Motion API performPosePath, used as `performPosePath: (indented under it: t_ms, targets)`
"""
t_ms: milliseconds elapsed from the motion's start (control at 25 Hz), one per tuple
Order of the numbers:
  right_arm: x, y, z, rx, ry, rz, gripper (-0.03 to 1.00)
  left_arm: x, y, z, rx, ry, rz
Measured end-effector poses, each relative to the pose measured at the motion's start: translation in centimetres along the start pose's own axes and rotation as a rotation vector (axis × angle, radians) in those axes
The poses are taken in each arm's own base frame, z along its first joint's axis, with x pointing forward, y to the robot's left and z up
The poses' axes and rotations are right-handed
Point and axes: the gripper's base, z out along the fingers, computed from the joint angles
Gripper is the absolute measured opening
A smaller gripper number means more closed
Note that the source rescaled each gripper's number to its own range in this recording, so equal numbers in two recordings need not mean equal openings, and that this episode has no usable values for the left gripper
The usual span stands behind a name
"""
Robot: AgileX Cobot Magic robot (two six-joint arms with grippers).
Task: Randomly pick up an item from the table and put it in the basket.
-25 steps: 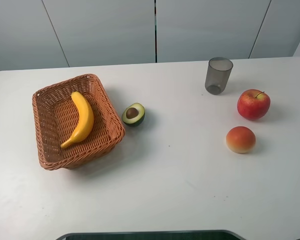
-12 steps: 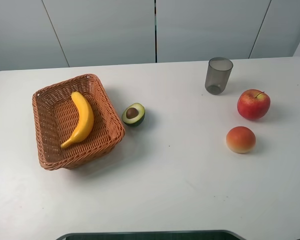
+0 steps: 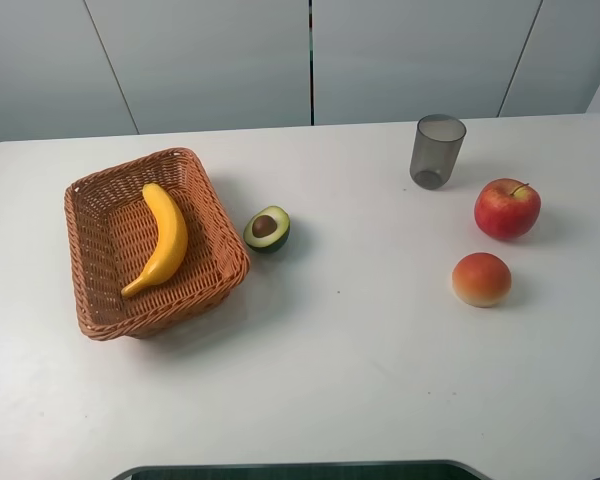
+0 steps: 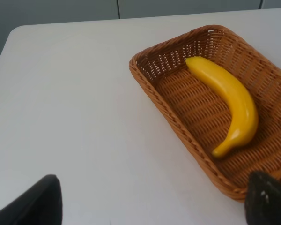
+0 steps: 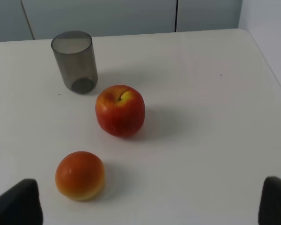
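Pale grey wall panels point(image 3: 210, 60), split by thin dark seams, stand behind the table under soft, even light.

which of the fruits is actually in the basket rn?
The banana, the long yellow one lying inside the wicker basket. The halved avocado sits on the table just outside its rim; the red apple and orange-red fruit are far right.
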Motion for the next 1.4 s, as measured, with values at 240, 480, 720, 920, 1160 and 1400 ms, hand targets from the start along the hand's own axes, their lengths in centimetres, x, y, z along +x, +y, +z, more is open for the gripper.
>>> performPosePath:
  t_ms: [240, 480, 720, 920, 1160, 1400]
  targets:
    - [0.02, 0.15, 0.00, -0.017, 0.002, -0.002, 1.00, 0.00, 0.00, 0.00, 0.000, 0.000, 0.000]
    - [0.02, 0.15, 0.00, -0.017, 0.002, -0.002, 1.00, 0.00, 0.00, 0.00, 0.000, 0.000, 0.000]
    - [0.02, 0.15, 0.00, -0.017, 0.002, -0.002, 1.00, 0.00, 0.00, 0.00, 0.000, 0.000, 0.000]
    - [0.02, 0.15, 0.00, -0.017, 0.002, -0.002, 1.00, 0.00, 0.00, 0.00, 0.000, 0.000, 0.000]
    - [0.02, 0.15, 0.00, -0.017, 0.002, -0.002, 1.00, 0.00, 0.00, 0.00, 0.000, 0.000, 0.000]
    - [0.04, 0.15, 0.00, -0.017, 0.004, -0.004, 1.00, 0.00, 0.00, 0.00, 0.000, 0.000, 0.000]
